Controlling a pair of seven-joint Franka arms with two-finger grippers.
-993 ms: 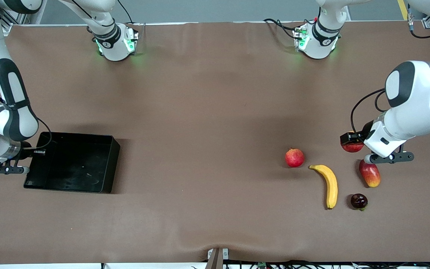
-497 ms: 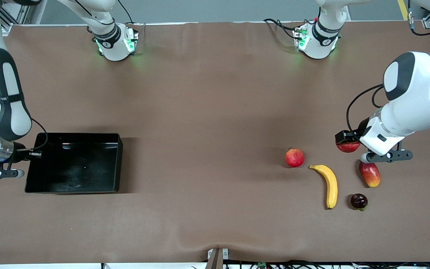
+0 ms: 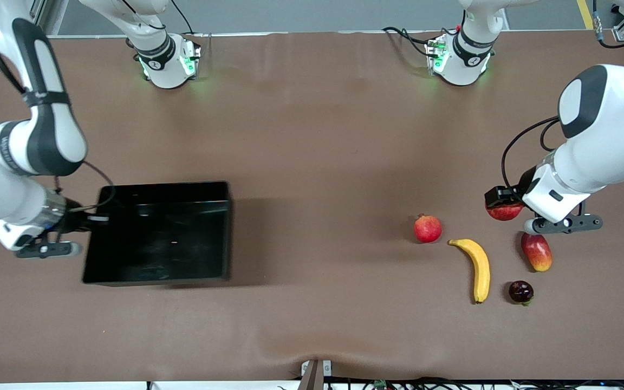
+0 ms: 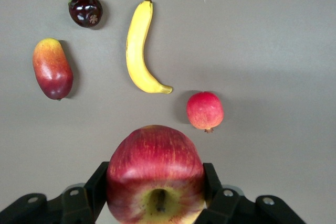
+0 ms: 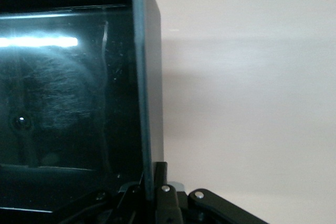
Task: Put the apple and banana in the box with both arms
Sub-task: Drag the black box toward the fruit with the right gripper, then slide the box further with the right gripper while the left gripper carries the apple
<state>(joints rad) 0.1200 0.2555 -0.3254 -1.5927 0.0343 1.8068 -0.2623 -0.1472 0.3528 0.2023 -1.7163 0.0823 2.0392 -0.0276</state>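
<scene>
Nearest the front camera we find a dark purple round fruit at the left arm's end of the table, and just beside it the banana, lying flat on the brown table with its stem tip pointing away from the camera. A little farther from the camera sits the oblong red-yellow mango, and farther again the pink-red round fruit with its crown tip, close to the banana's stem end.

Over the table near the mango we see the left gripper, its fingers clamped on the apple. In the left wrist view the apple fills the space between the two black fingers, stem dimple toward the lens, with the banana, mango, dark fruit and pink-red fruit spread on the table below it.

Toward the right arm's end we see the box, open side up. The right gripper is at its wall on that end; the right wrist view shows the fingers closed on the box's thin wall, one to each side of it.
</scene>
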